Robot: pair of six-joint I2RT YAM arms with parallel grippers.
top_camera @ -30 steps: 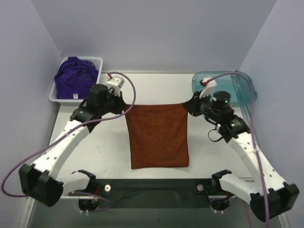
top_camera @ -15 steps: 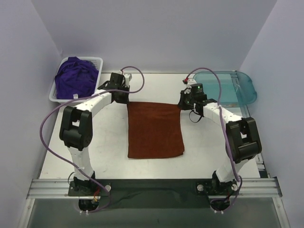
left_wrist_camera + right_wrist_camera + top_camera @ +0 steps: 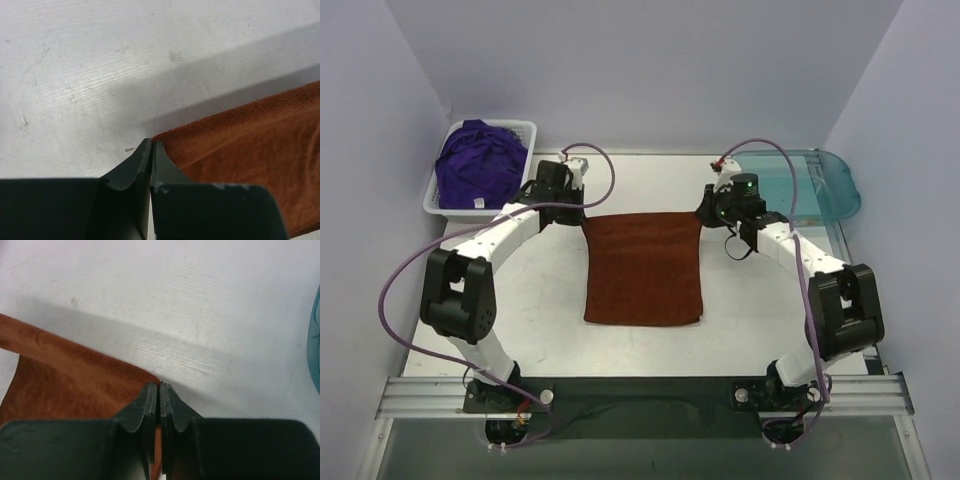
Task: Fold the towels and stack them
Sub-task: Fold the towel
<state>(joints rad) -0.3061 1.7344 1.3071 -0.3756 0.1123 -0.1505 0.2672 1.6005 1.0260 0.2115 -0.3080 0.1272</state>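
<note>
A rust-orange towel (image 3: 643, 268) lies partly on the white table in the top view. My left gripper (image 3: 577, 212) is shut on its far left corner, as the left wrist view (image 3: 151, 144) shows, with the cloth (image 3: 250, 145) running off to the right. My right gripper (image 3: 704, 213) is shut on its far right corner, as the right wrist view (image 3: 160, 386) shows, with the cloth (image 3: 65, 375) to the left. Several deep purple towels (image 3: 475, 165) lie heaped in the white basket (image 3: 525, 131) at the far left.
A translucent teal tray (image 3: 815, 185) stands at the far right, just behind my right arm; its edge shows in the right wrist view (image 3: 315, 350). Grey walls close the table on three sides. A metal rail (image 3: 640, 395) runs along the near edge.
Both arms have lowered and stretched forward from a raised hold. The orange towel has gone from hanging to lying partly on the table, its far edge held up at both corners.
</note>
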